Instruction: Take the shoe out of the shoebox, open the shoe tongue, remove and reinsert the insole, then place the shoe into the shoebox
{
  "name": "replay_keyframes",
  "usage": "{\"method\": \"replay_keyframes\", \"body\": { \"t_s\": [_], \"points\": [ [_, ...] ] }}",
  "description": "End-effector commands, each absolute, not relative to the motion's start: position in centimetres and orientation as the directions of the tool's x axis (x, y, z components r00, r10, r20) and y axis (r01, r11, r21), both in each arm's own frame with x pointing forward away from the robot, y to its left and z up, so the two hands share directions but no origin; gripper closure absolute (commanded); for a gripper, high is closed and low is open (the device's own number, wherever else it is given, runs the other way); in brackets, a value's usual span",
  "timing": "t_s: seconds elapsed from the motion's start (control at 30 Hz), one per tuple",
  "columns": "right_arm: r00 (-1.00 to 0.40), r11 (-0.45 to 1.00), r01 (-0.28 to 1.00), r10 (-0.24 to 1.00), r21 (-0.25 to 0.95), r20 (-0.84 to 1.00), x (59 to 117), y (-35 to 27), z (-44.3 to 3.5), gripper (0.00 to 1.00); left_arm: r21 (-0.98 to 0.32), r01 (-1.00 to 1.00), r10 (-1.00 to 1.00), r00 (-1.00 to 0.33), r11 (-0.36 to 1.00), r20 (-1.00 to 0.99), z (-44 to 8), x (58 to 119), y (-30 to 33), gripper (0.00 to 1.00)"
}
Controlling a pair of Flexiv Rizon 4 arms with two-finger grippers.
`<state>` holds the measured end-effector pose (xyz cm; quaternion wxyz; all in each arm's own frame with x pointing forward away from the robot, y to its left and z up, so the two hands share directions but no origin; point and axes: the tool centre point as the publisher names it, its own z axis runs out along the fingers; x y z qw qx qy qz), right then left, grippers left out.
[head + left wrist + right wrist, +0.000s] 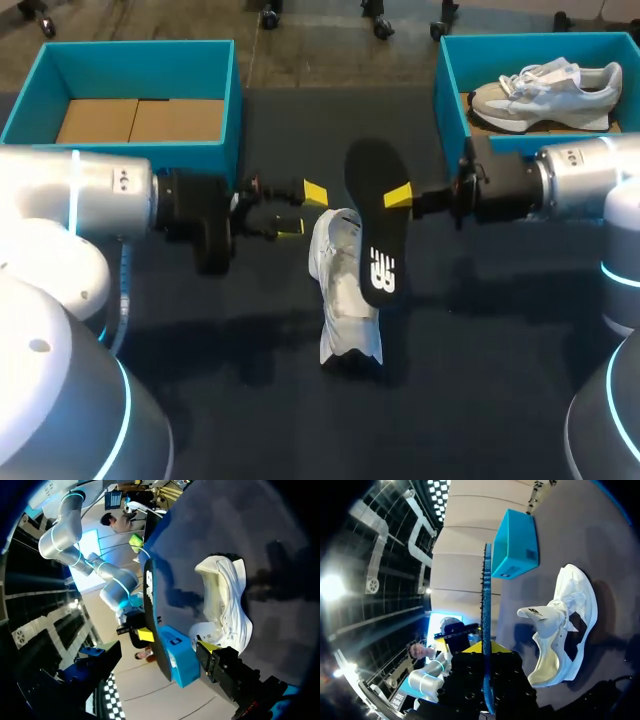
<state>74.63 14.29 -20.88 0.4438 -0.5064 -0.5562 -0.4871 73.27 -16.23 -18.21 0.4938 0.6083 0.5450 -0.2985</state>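
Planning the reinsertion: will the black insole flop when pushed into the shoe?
Probably fairly stiff: the insole, pinched at one edge by the right gripper, stands straight without drooping. Thin, so it could bend under pushing.

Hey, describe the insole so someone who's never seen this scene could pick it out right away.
On the dark table, look to the middle, where a white shoe lies. Over it, the right gripper holds the insole by one edge. It is the only flat, black, foot-shaped piece, marked with a white logo, unlike the white shoe beside it.
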Motion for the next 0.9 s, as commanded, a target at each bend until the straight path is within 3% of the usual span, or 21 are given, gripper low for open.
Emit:
{"method": "replay_keyframes", "body": {
  "t_s": [0.03,0.2,0.73,0.9],
  "points": [
    [-0.091,0.016,0.996,0.125,0.090,0.988,74.9,14.8,-21.4,1.00,0.256,0.964,0.459,0.195,0.073,-0.867,-17.1,73.2,-16.3,0.00],
    [-0.085,0.022,0.996,0.120,0.083,0.989,74.9,15.0,-21.8,1.00,0.223,0.974,0.533,0.163,0.050,-0.830,-17.0,73.0,-16.2,0.00],
    [-0.072,0.046,0.997,0.106,0.068,0.992,75.7,15.7,-22.6,1.00,0.199,0.979,0.517,0.144,0.053,-0.844,-16.3,72.5,-16.5,0.00],
    [-0.083,0.045,0.996,0.130,0.078,0.988,75.9,15.9,-22.8,1.00,0.258,0.966,0.645,0.216,-0.030,-0.733,-16.5,72.4,-17.6,0.00]
  ]
}}
